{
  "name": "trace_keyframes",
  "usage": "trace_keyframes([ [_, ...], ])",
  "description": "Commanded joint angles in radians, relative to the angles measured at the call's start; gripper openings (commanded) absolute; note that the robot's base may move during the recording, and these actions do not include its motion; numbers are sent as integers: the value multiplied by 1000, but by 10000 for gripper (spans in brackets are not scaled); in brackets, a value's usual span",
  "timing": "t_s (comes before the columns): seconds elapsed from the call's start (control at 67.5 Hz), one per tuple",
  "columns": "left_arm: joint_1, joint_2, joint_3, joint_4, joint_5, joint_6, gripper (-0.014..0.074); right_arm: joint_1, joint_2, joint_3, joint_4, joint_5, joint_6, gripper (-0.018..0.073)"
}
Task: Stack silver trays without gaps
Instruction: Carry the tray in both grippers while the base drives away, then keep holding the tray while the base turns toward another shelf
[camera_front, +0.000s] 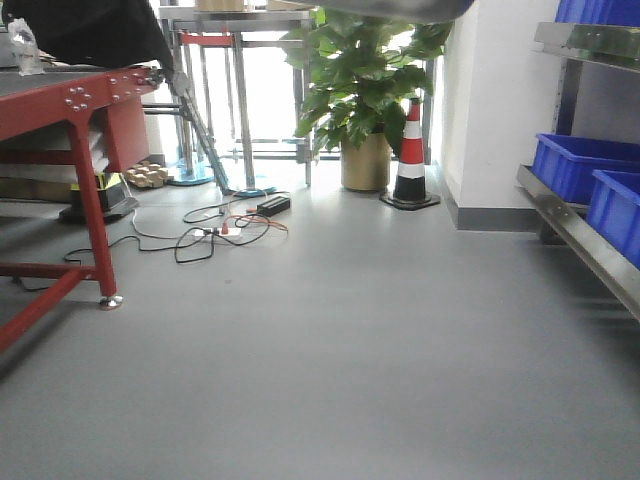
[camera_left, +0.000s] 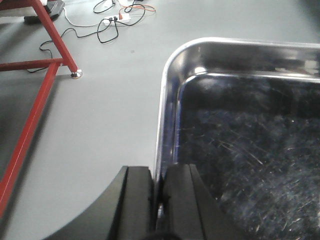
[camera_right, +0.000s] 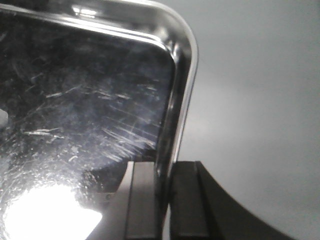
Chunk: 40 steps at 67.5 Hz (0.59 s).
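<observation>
Silver tray (camera_left: 240, 130): held in the air above the grey floor (camera_left: 110, 110); only one tray in view.
Left tool (camera_left: 157, 195): clamped on the tray's left rim.
Right tool (camera_right: 165, 190): clamped on its right rim.
Progress: probably early; no stack visible, stacking not yet done.

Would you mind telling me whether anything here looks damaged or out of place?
The silver tray, clamped at its rims by the left gripper and right gripper, has a heavily scratched base. Loose cables lie tangled across the floor.

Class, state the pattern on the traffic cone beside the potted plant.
The traffic cone has red and white bands; front-facing view shows it best.
</observation>
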Motion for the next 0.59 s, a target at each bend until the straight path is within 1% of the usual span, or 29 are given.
trace_keyframes([
  [0.0, -17, 8, -6, -25, -117, -4, -17, 17, 5, -13, -9, -643, -16, -15],
  [0.578, -17, 8, -6, -25, -119, -4, -17, 17, 5, -13, -9, -656, -16, -15],
])
